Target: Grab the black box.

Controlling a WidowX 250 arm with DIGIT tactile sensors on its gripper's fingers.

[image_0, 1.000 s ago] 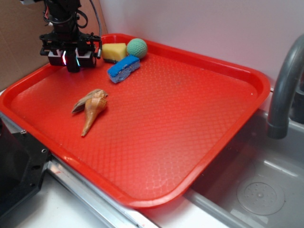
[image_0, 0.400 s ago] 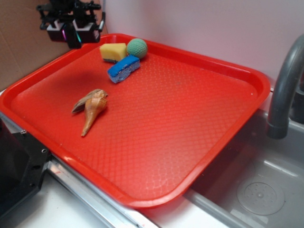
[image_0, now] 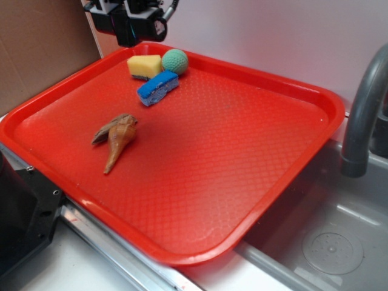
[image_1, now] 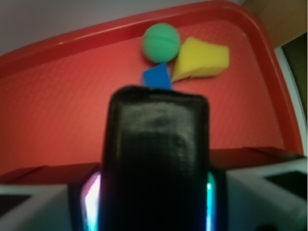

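The black box (image_1: 156, 159) fills the middle of the wrist view, a matte black block with rounded edges clamped between my lit pads, pink on its left and cyan on its right. In the exterior view my gripper (image_0: 129, 27) hangs high over the tray's far left corner, shut on the black box (image_0: 128, 35), which is clear of the tray.
The red tray (image_0: 315, 97) holds a yellow sponge (image_0: 144, 65), a green ball (image_0: 174, 61), a blue sponge (image_0: 157, 88) and a brown seashell (image_0: 116, 139). A cardboard wall stands at the left. A grey faucet (image_0: 364, 103) and sink are at the right. A black device (image_0: 21, 212) sits at the lower left.
My gripper has risen from the tray's far left corner with the black box in it and moved right, toward the back wall. The other objects have not moved.
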